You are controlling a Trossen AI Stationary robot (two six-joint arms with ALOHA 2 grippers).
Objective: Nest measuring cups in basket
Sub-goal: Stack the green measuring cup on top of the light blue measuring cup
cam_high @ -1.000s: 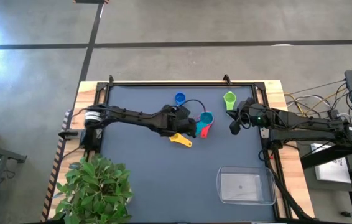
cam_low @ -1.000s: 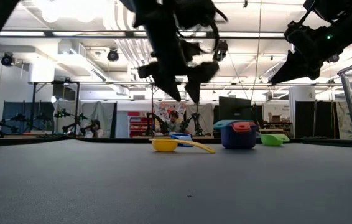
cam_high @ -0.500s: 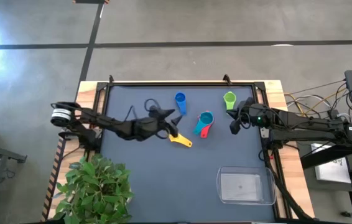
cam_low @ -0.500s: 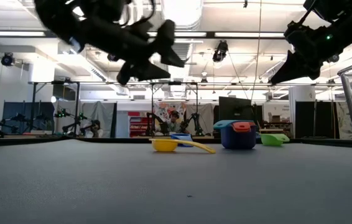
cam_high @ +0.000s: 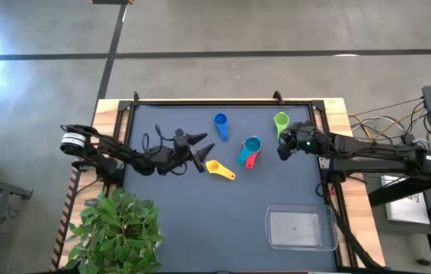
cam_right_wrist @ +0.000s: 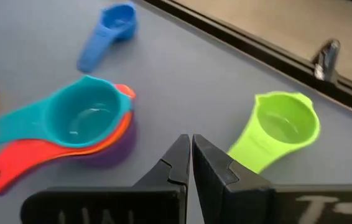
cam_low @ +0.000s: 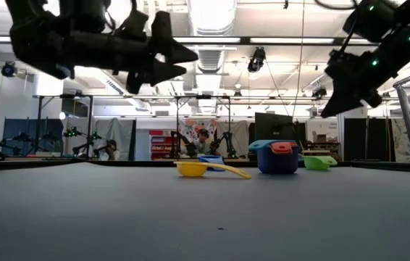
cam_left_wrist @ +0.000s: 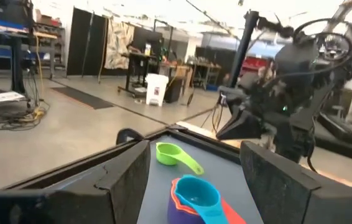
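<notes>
Grey concrete floor (cam_high: pixel 223 30), potted plant (cam_high: pixel 120 228), ceiling lights (cam_low: pixel 212 14), perhaps workshop stands behind.

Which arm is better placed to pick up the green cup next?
Probably the right. The right gripper hangs just beside the green cup, fingers shut, so it must open first. The left gripper is open but sits across the table, beyond the yellow cup and the nested stack.
</notes>
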